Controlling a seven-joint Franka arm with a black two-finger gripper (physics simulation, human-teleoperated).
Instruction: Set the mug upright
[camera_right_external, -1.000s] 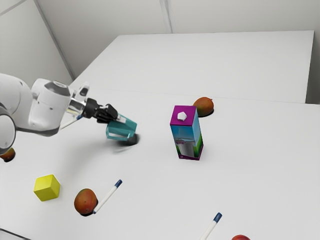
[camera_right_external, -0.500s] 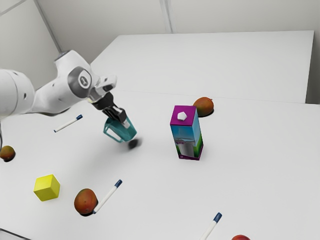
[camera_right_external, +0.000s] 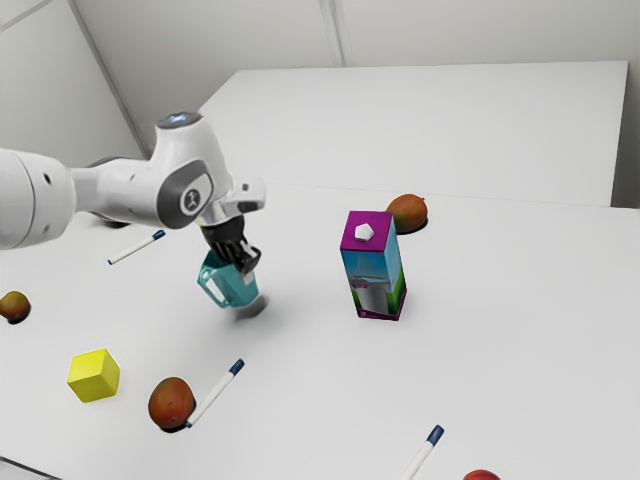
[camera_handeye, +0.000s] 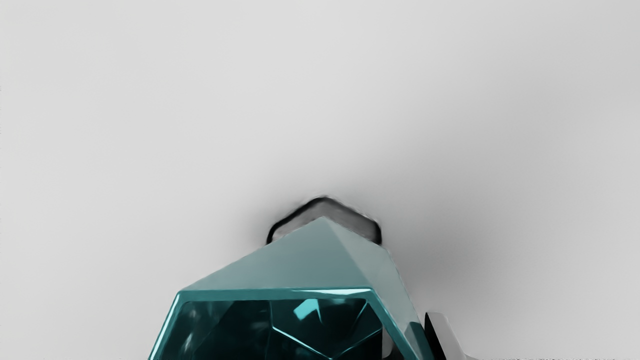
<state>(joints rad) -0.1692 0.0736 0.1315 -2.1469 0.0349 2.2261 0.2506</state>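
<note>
Gripping the mug (camera_right_external: 229, 286) by its wall, the end effector (camera_right_external: 246, 266) has swung to point downward, bringing the mug beneath it nearly upright; contact with the tabletop (camera_right_external: 310, 375) is unclear.

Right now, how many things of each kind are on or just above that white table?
Teal faceted mug: 1
Purple-topped drink carton: 1
Yellow cube: 1
White blue-capped pens: 3
Round reddish fruits, one cut off by the edge: 4
Total: 10
</note>
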